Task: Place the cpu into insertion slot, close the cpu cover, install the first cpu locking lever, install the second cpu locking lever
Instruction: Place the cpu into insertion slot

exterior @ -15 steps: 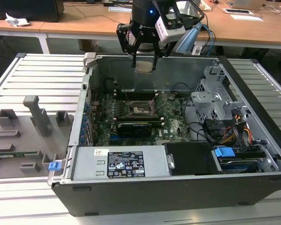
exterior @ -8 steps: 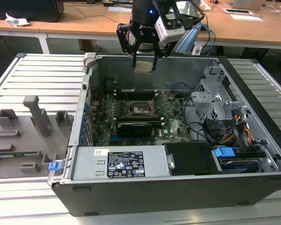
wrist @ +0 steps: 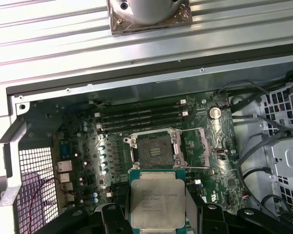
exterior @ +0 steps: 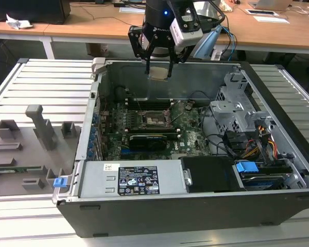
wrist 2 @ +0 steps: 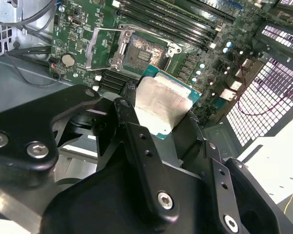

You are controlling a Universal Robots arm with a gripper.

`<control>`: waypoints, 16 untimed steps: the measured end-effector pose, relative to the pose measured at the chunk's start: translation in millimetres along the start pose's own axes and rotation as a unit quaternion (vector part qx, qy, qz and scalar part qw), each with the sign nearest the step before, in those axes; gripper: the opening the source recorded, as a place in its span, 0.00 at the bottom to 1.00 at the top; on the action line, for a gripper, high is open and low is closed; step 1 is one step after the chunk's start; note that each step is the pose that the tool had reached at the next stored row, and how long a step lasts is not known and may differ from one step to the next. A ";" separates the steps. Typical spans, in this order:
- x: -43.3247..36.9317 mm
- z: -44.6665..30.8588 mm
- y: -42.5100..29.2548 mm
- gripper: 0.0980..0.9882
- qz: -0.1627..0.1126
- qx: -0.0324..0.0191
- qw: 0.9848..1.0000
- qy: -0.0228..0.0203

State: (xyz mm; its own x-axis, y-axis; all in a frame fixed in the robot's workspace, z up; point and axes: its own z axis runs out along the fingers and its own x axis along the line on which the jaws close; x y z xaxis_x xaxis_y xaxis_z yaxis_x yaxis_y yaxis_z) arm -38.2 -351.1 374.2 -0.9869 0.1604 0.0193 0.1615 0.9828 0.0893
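Observation:
My gripper [exterior: 158,71] hangs over the far wall of the open computer case, shut on the cpu [exterior: 158,74], a flat square chip with a silver-grey top. In both wrist views the cpu [wrist 2: 162,100] [wrist: 157,200] sits between the black fingers [wrist 2: 136,141], well above the board. Below it the insertion slot [wrist: 155,149] [wrist 2: 144,51] [exterior: 153,121] lies open on the green motherboard [wrist: 88,146], with nothing in it. The cpu cover [wrist: 196,146] [wrist 2: 105,47], a thin metal frame, is swung open beside the slot.
A black card [exterior: 149,140] lies across the board nearer the case front, and memory slots [wrist: 141,117] run along the slot's far side. A drive cage [exterior: 237,108] and cables [exterior: 252,149] crowd the exterior view's right. A grey fixture tray [exterior: 31,139] sits outside on its left.

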 end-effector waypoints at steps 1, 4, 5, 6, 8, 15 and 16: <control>0.0 0.0 0.0 0.50 0.000 0.000 1.000 0.000; 0.0 0.0 0.0 0.50 0.002 0.000 1.000 0.000; 0.0 0.0 0.0 0.50 0.003 0.000 1.000 0.000; 0.0 0.0 0.0 0.50 0.005 0.000 1.000 0.000; 0.0 0.1 0.0 0.50 0.013 0.000 1.000 -0.001; 0.0 0.2 0.0 0.50 0.028 -0.001 1.000 -0.002; 0.0 0.2 0.0 0.50 0.029 -0.001 1.000 -0.003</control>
State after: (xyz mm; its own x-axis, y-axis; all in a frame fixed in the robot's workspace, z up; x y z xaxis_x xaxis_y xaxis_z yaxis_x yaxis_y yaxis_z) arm -38.1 -351.1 374.0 -0.9757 0.2185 0.0193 0.2193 0.9716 0.0893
